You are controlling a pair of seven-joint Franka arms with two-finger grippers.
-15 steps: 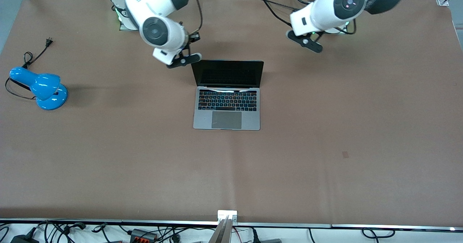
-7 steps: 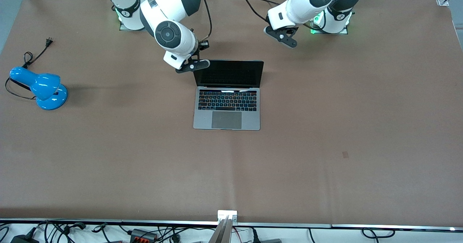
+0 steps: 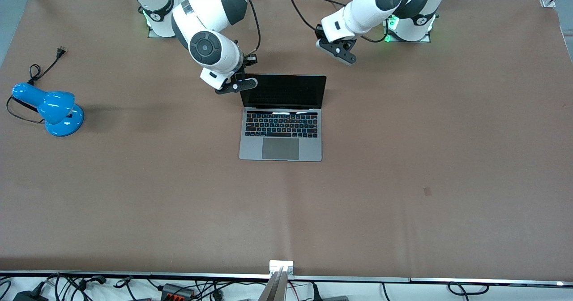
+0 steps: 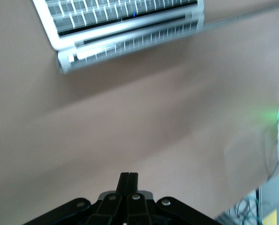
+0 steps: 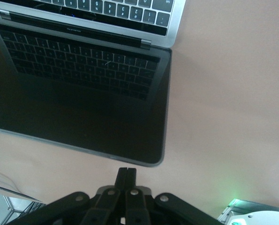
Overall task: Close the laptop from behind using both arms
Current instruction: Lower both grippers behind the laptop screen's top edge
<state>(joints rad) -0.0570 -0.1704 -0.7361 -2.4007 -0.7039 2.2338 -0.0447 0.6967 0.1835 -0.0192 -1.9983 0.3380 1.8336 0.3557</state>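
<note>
The silver-grey laptop (image 3: 281, 148) stands open mid-table, its black screen (image 3: 282, 90) upright and facing the front camera. My right gripper (image 3: 239, 85) is shut and empty, just beside the lid's top corner at the right arm's end. In the right wrist view the screen (image 5: 83, 108) lies just off the closed fingertips (image 5: 127, 171). My left gripper (image 3: 336, 52) is shut and empty over bare table, apart from the lid's corner at the left arm's end. The left wrist view shows the laptop (image 4: 125, 28) well off from its closed fingertips (image 4: 128, 175).
A blue desk lamp (image 3: 50, 108) with a black cord and plug (image 3: 60, 50) lies toward the right arm's end. Cables and adapters run below the table's edge nearest the front camera (image 3: 179, 288). A small dark mark (image 3: 427, 191) is on the brown tabletop.
The left arm swung in from the left arm's end toward the laptop's lid. The right gripper shifted closer to the lid's corner. The laptop has not moved.
</note>
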